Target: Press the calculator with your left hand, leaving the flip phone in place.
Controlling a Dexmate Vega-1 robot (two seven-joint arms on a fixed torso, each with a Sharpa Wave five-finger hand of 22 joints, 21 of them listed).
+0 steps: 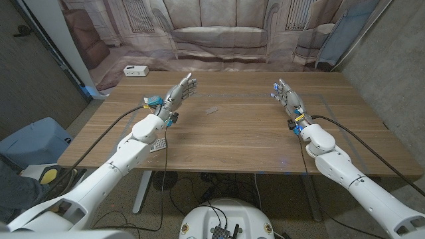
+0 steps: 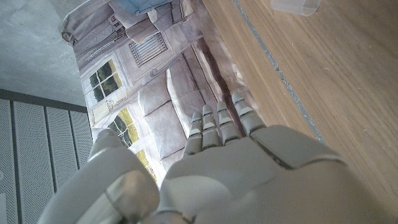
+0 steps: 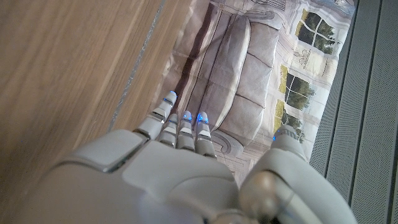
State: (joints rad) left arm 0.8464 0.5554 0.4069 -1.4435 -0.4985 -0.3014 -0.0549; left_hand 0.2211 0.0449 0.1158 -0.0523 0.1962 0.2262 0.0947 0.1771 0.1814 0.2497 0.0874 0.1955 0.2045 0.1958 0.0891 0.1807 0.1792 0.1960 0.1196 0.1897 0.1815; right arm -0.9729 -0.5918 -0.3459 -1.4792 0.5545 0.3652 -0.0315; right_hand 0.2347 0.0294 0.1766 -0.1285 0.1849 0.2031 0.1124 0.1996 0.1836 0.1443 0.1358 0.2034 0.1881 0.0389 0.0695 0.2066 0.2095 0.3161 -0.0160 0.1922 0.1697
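Note:
A small grey keypad-like object, apparently the calculator (image 1: 158, 145), lies near the table's left front edge, partly hidden under my left forearm. A small pale flat object (image 1: 211, 110), possibly the flip phone, lies mid-table; in the left wrist view it appears as a pale translucent piece (image 2: 292, 5). My left hand (image 1: 178, 91) is raised at the left back of the table, beyond the calculator, fingers stretched and holding nothing; its palm is seen in the wrist view (image 2: 249, 174). My right hand (image 1: 285, 94) is raised at the right, fingers extended and empty, also seen in its wrist view (image 3: 180, 168).
A white power strip (image 1: 135, 70) lies at the table's back left corner. A printed sofa backdrop (image 1: 219, 33) hangs behind the wooden table (image 1: 232, 139). A blue bin (image 1: 30, 143) stands on the floor to the left.

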